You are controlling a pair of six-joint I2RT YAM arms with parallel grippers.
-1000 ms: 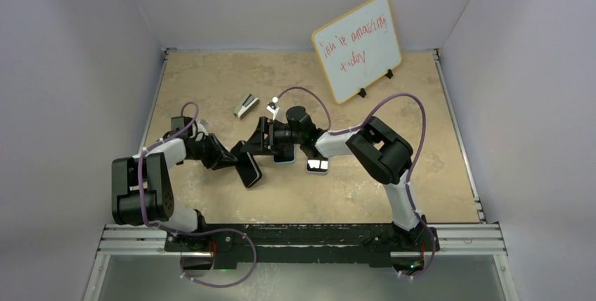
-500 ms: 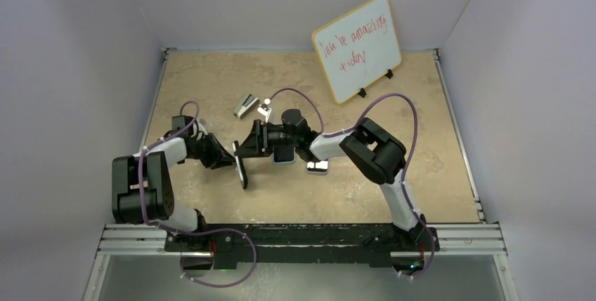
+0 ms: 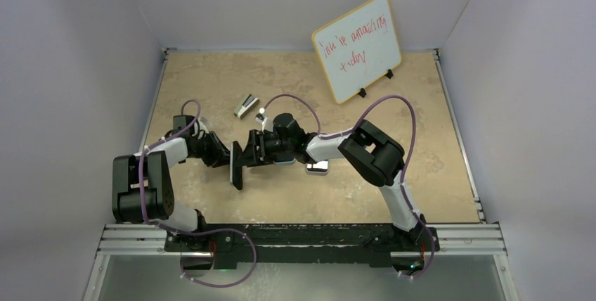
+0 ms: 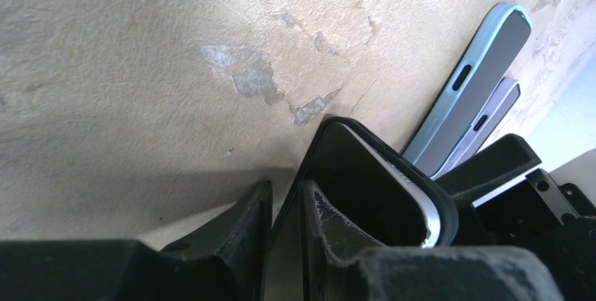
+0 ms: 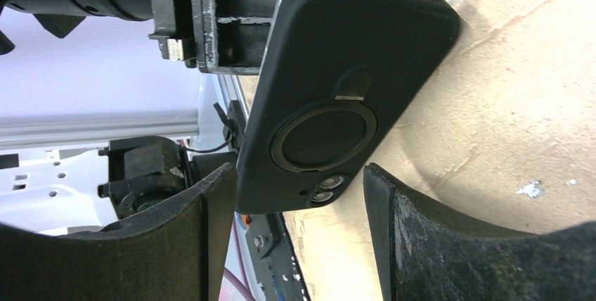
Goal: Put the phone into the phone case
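First, check the top view. The left end effector [image 3: 219, 156] and the right end effector [image 3: 254, 150] meet over the left part of the tabletop [image 3: 211, 76]. The black phone case [image 3: 235, 166] stands on its edge between them. A whiteboard [image 3: 357, 48] stands at the far right, well apart from both arms.

Next, check the left wrist view. You see the left end effector pinching one rim of the phone case. One finger [image 4: 235, 227] lies against the back and the other against the open face. The silver edge of the phone [image 4: 413, 187] shows inside the rim, so the phone sits in the case. You cannot tell whether it is seated all the way round. A light blue case [image 4: 471, 90] and a purple case [image 4: 485, 129] lie side by side on the tabletop just beyond.

Finally, check the right wrist view. The back of the phone case faces you, with its round ring and, at the near end, the camera lenses. The fingers [image 5: 204, 238] of the right end effector stand wide apart, one on each side of that end. Their tips meet the outline of the case, but you cannot tell whether they press on it.
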